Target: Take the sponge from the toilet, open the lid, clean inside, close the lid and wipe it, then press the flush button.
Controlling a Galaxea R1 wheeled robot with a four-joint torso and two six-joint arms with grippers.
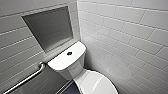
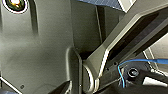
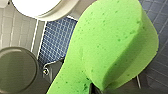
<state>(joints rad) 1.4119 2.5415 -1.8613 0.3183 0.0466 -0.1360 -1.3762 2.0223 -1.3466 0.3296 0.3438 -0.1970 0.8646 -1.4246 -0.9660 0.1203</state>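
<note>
The bright green, peanut-shaped sponge (image 3: 110, 45) is clamped in the right gripper (image 3: 111, 90), suspended above the blue tiled floor (image 3: 57, 35) near the white glossy ceramic toilet (image 1: 65, 63). The oval white lid (image 1: 96, 82) is closed. The small dark round flush button (image 1: 69, 53) sits centred on the tank top. State of the left gripper: open.

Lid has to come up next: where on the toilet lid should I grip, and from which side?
Probably the rim of the lid at the end farthest from the tank, coming in from the front. It lies shut and flat, with its hinge apparently at the tank end, so that far rim should lift easiest.
</note>
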